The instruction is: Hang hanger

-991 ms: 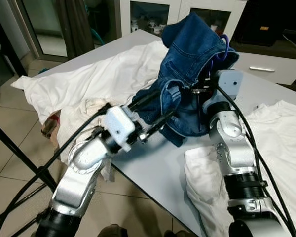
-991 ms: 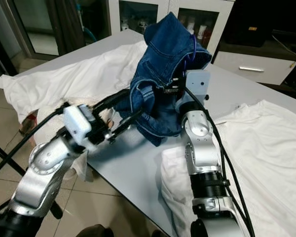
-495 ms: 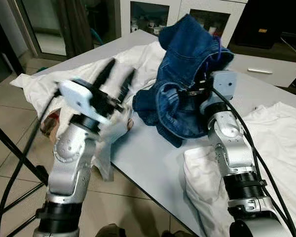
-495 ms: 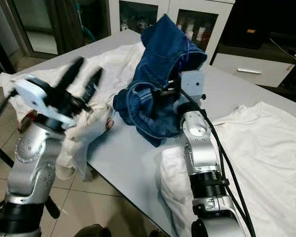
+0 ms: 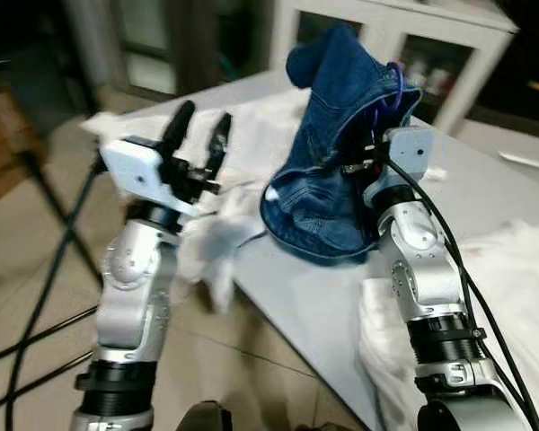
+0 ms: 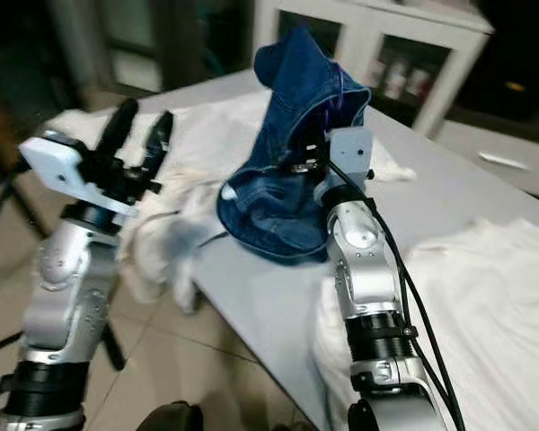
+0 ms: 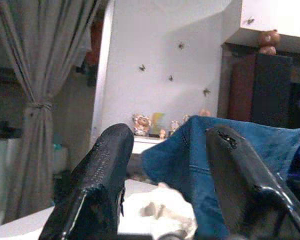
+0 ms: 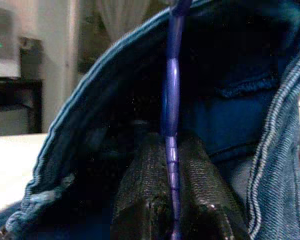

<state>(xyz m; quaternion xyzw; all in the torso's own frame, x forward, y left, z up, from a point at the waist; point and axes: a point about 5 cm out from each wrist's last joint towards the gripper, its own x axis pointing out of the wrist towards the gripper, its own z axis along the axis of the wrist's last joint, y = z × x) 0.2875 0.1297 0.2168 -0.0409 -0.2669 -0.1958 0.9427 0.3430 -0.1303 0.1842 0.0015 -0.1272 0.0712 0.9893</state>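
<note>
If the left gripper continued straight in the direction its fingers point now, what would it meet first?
Probably nothing nearby. The left gripper is open and points up and forward, away from the grey table. In its wrist view the blue denim jeans stand beyond one finger, seemingly off its line; depth is unclear.

Hanger (image 8: 170, 100): thin, blue-purple plastic, pinched between the 2 closed fingers of the right claw (image 8: 171, 210), running upright through dark denim. Curved top loop visible at the peak of the jeans (image 5: 337, 162). Jeans draped over hanger, held raised, bunched, lower folds resting on the grey worktop (image 5: 323, 305), waistband opening facing outward. Rest of hanger hidden inside fabric.
</note>
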